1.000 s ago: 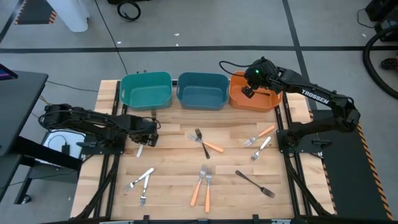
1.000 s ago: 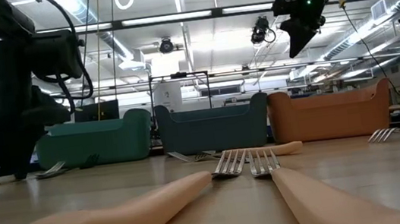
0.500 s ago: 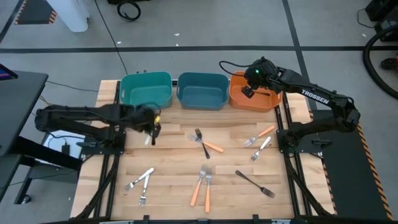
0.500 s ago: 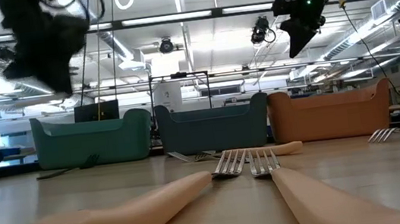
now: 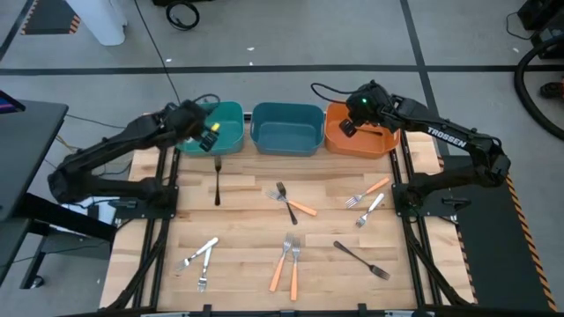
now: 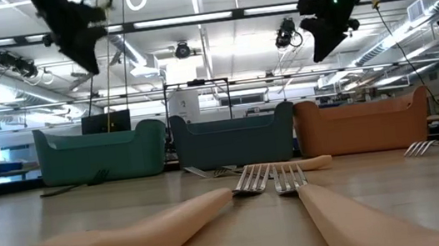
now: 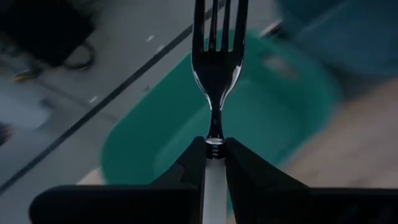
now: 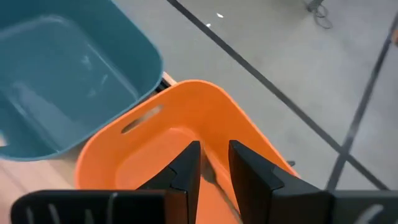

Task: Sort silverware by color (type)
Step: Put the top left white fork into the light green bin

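Note:
My left gripper [image 5: 210, 134] hangs above the teal bin [image 5: 189, 132], shut on a silver fork [image 7: 214, 56] with a white handle. My right gripper [image 5: 348, 128] hovers over the orange bin [image 5: 381, 141]; its fingers stand a narrow gap apart in the right wrist view with nothing between them. Other forks lie flat on the table. A black one [image 5: 217, 180] is near the teal bin. A black and an orange-handled one cross [image 5: 288, 202] at mid-table. An orange-handled one [image 5: 372, 188] and a silver one [image 5: 370, 211] lie to the right. My left gripper pinches the fork at its neck [image 7: 214, 134], where the head meets the white handle, between the two fingers. The fork lies along the fingers, with the tines pointing out past the tips. It is lifted clear, high above the teal bin.
The blue bin [image 5: 286, 132] stands between the teal and orange ones along the far edge. Two orange-handled forks [image 5: 286, 260], a black fork [image 5: 361, 260] and silver forks [image 5: 198, 255] lie toward the near edge. Bare wood shows between the groups.
My left gripper rose from the table's left side and swung toward the far edge, carrying the silver fork up over the teal bin. The black fork it had covered now shows on the table. My right arm kept still.

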You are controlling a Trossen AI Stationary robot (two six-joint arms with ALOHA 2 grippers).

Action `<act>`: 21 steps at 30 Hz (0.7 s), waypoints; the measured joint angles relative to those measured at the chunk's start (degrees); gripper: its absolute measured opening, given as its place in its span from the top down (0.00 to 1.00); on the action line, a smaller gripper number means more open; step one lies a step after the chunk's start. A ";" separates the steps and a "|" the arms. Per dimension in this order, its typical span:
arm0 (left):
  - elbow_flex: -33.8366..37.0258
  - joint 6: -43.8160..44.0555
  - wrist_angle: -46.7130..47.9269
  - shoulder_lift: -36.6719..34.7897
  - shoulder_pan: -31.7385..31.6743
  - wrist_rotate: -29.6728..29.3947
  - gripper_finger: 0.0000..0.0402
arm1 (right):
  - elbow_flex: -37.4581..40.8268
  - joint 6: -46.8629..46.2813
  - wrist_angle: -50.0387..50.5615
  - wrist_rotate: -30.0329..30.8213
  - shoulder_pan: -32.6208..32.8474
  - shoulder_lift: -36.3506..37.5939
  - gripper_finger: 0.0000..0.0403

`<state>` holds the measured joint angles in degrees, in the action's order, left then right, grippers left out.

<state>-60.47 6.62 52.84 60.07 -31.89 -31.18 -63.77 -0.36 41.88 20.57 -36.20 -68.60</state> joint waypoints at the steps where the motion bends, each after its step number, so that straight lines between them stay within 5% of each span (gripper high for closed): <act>1: 1.04 -1.95 -1.13 0.65 -2.46 0.13 0.88 | 0.00 -0.04 -0.04 -0.54 0.23 0.00 0.77; 7: 5.99 -13.59 -7.34 5.42 -12.15 3.07 0.87 | 0.00 0.16 -0.10 -0.78 2.61 0.00 0.77; 21: 6.58 -19.26 -12.21 17.22 -15.63 7.52 0.81 | 0.00 0.06 -0.05 -1.17 6.09 -0.01 0.77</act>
<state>-53.89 -12.64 40.63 77.29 -47.53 -23.66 -63.77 -0.31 41.84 19.40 -30.11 -68.61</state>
